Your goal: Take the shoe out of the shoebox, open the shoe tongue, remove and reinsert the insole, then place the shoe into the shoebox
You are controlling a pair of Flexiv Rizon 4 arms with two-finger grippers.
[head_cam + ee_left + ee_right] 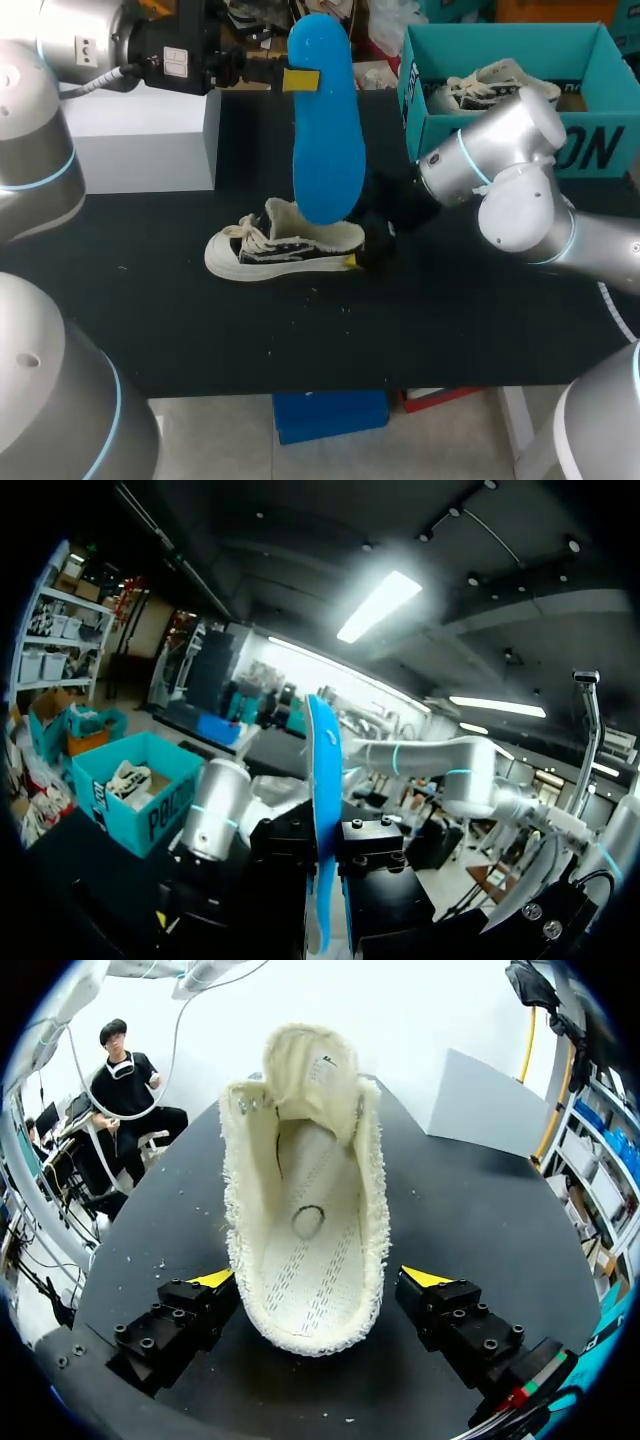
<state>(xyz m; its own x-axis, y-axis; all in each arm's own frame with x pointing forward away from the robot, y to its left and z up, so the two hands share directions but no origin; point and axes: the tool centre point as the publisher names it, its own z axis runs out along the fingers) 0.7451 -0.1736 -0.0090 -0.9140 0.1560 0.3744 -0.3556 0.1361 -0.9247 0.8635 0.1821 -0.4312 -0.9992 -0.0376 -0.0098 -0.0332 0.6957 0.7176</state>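
Holding the blue insole (325, 130) upright by its upper end, the left gripper (300, 80) pinches it flat between its fingers. The insole's lower end is well clear of the shoe (285, 250), only overlapping its open mouth in the head view. The shoe lies on the black table (450, 330) with its heel between the spread fingers of the right gripper (320, 1279). One finger looks very near the frayed rim, though I cannot tell whether it touches; the other stands clear. Ahead of these jaws the footbed is bare. The step in hand, as I judge it, is reinsertion: the insole is out and not yet back. The next move calls for tipping the insole toe-first into the opening and sliding it forward, with the right jaws closing on the heel to steady it. The teal shoebox (500, 130) stands well apart from the shoe.
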